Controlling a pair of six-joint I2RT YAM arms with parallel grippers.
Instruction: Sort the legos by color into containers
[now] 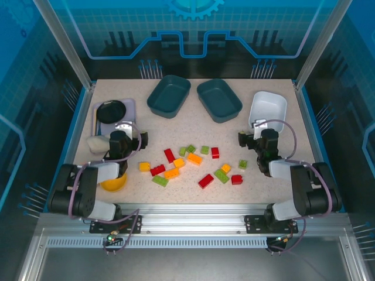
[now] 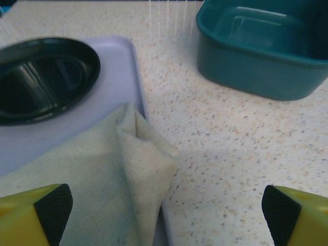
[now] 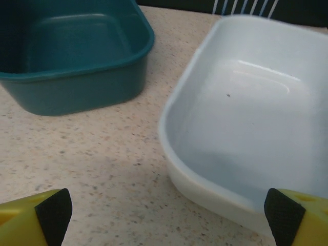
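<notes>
Left jaws: the left gripper [image 2: 166,212] stood wide open with nothing between its yellow, black-padded fingers [image 2: 51,210]; a folded beige cloth [image 2: 118,174] lay under and ahead of them, and whether it was touched could not be told.
Right jaws: the right gripper [image 3: 168,215] was likewise spread fully apart and held nothing, with bare speckled tabletop between its fingertips.
Legos: the legos [image 1: 193,164] lay scattered on the table [image 1: 275,193] between the two arms, to the right of the left gripper [image 1: 132,140] and to the left of the right gripper [image 1: 252,139], none between either pair of fingers.
Nearest bricks: an orange brick [image 1: 144,166] lay near the left arm; a light green brick [image 1: 242,164] lay near the right arm.
Left teal bin: the left teal bin [image 1: 169,95] sat ahead and right of the left gripper, apart from it, with no bricks inside [image 2: 256,72].
Middle teal bin: the middle teal bin [image 1: 219,99] sat ahead and left of the right gripper [image 3: 77,92], with no bricks inside.
White bin: the white bin [image 1: 268,108] sat just ahead of the right fingers [image 3: 246,113], with no bricks inside.
Left side: a black plate [image 2: 41,79] rested on a grey tray [image 2: 113,82], the cloth overlapping the tray's near edge.
</notes>
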